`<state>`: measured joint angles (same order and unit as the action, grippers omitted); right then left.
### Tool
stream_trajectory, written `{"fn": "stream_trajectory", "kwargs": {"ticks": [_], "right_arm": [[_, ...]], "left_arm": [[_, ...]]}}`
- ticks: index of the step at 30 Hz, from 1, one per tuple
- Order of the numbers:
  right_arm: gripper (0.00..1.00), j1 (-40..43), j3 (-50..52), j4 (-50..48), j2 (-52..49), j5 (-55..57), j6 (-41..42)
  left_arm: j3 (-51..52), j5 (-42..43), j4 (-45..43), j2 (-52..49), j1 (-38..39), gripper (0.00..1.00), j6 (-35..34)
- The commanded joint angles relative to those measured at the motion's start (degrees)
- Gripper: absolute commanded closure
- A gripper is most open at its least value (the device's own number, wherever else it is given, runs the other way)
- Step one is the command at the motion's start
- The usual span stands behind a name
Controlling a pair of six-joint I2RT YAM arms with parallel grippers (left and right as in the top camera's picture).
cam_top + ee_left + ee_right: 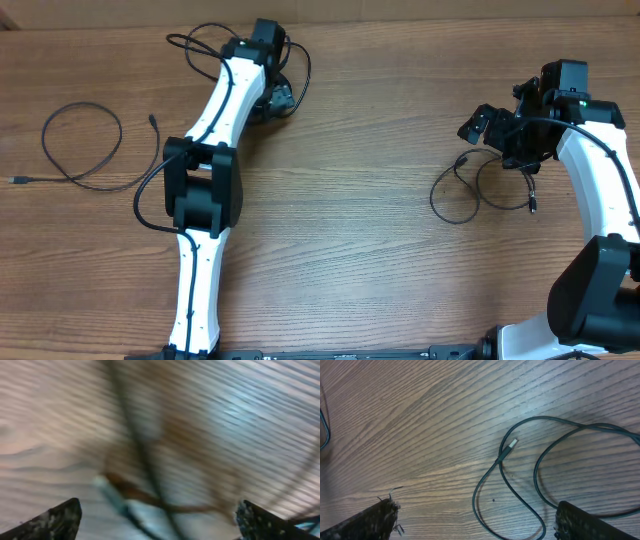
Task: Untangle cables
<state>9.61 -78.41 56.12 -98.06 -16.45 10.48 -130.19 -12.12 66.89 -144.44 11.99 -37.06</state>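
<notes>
right fingers (372, 521) wide, cable loops (509, 449) between them | left fingers (56, 519) wide, blurred cable (143, 460) between

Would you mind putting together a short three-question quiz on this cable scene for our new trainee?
1. True or false: the right gripper is shut on a cable.
2. Multiple choice: the cable loop near the far left of the overhead view is (A) lying on the table, apart from both grippers; (B) pinched in the left gripper; (C) draped over the right arm.
3. Short answer: which wrist view is too blurred to make out details?

Key: 1 false, its fingers stand apart with a cable loop between them; 2 A; 3 the left wrist view.
</notes>
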Motion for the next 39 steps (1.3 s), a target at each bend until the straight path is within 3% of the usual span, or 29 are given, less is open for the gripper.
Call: {"fn": "stream_trajectory", "kwargs": {"ticks": [1, 3, 5, 10, 15, 26, 39], "right_arm": [[0.00, -0.24, 0.35, -0.59, -0.07, 0.31, -0.09], [0.00, -0.22, 0.35, -0.96, -0.07, 0.33, -0.09], [0.00, -0.22, 0.35, -1.22, -0.07, 0.35, -0.02], [0.00, 3.04, -1.22, 0.46, 0.00, 6.64, 9.64], [0.00, 11.78, -3.80, 6.86, 0.35, 6.71, 16.26], [0.00, 24.26, -3.67, 13.84, 0.33, 6.32, 16.44], [0.00, 25.73, -3.67, 13.16, 0.33, 5.79, 16.74]], "left_arm": [[-4.79, -2.91, 1.84, 6.69, -0.98, 0.00, -2.01], [-6.34, -0.98, 3.15, 9.40, -0.96, 0.01, -5.27], [-6.60, 7.50, 2.01, 12.26, -0.33, 0.00, -4.85], [-6.58, 29.09, -1.66, 14.23, 4.00, 0.01, 8.46], [-5.70, 29.53, -1.88, 12.79, 11.23, 0.00, 8.79], [-5.29, 29.53, -7.61, 8.61, 23.15, 0.00, 7.61], [-5.27, 22.29, -16.61, 2.69, 32.54, 0.00, 0.72]]}}
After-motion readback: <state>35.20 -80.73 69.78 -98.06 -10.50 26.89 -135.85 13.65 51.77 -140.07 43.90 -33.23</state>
